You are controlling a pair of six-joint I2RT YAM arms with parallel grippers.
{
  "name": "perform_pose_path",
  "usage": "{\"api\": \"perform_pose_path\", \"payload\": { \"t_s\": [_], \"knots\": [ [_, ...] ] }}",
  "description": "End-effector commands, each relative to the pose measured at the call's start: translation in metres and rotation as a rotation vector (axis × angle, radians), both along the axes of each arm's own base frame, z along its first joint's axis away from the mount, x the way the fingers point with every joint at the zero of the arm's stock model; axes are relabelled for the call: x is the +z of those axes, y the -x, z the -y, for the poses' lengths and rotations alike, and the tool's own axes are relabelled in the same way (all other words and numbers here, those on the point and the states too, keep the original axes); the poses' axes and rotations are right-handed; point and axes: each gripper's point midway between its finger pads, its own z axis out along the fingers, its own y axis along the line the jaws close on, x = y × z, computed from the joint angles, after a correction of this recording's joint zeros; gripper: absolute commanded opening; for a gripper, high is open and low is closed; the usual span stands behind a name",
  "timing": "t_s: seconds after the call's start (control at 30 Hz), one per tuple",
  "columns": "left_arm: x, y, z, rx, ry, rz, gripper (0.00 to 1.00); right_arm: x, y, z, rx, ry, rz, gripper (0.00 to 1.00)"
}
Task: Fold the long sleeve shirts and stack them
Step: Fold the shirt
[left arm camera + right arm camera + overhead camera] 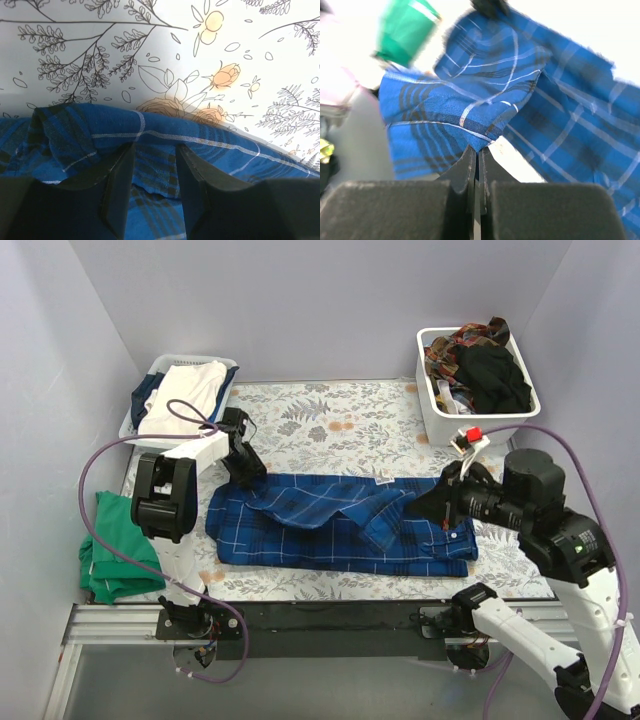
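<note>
Plaid shirt (330, 530), dark blue with thin white grid lines, lies spread across the middle of the bench (330, 420), on a grey-and-orange floral cloth. Part of it is turned over on top of the body, from the right side toward the centre. A small white label (383, 480) shows at the far edge.

Left tool (245, 468) sits at the shirt's far left corner. In the wrist view its fingers (117, 175) stand apart over a raised ridge of blue cloth, with wrinkled fabric in the gap. I cannot tell whether the cloth is pinched or only straddled.

Right tool (420, 505) is at the shirt's right end. In the wrist view its fingers are pressed together on a corner of plaid cloth, and the fabric fans away from the tips.

Green garment (115, 550) lies folded at the bench's left edge, apart from the shirt. White basket (135, 420) at far left holds folded pale and dark cloth. A second white basket (432, 405) at far right is heaped with dark and patterned clothes.
</note>
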Motion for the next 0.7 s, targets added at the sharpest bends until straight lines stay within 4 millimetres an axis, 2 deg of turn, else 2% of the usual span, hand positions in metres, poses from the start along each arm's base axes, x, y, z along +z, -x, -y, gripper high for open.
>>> {"api": "perform_pose_path", "payload": {
  "t_s": [0.0, 0.1, 0.17, 0.27, 0.33, 0.4, 0.53, 0.63, 0.67],
  "knots": [
    [-0.011, -0.015, -0.015, 0.014, -0.065, 0.035, 0.38, 0.047, 0.018, -0.009, 0.132, -0.059, 0.099, 0.01],
    [-0.001, -0.026, -0.014, 0.002, -0.062, 0.066, 0.41, 0.027, 0.024, 0.004, 0.075, -0.030, 0.080, 0.01],
    [0.005, -0.035, -0.012, -0.005, -0.061, 0.088, 0.42, 0.005, 0.035, 0.009, 0.074, -0.011, 0.023, 0.01],
    [0.008, -0.043, -0.011, -0.009, -0.061, 0.099, 0.44, -0.013, 0.050, 0.015, 0.079, 0.002, -0.039, 0.01],
    [0.001, -0.042, -0.005, -0.021, -0.031, 0.077, 0.44, -0.019, 0.059, 0.019, 0.082, 0.005, -0.059, 0.01],
    [-0.007, -0.044, -0.005, -0.013, -0.035, 0.061, 0.44, -0.035, 0.070, 0.023, 0.092, 0.028, -0.115, 0.01],
    [-0.019, -0.050, -0.013, 0.018, -0.083, 0.037, 0.44, -0.062, 0.095, 0.032, 0.141, 0.069, -0.191, 0.01],
    [-0.018, -0.057, -0.016, 0.040, -0.101, 0.039, 0.44, -0.084, 0.109, 0.040, 0.154, 0.124, -0.275, 0.01],
    [-0.017, -0.058, -0.016, 0.043, -0.104, 0.040, 0.44, -0.087, 0.112, 0.040, 0.152, 0.122, -0.296, 0.05]
  ]
}}
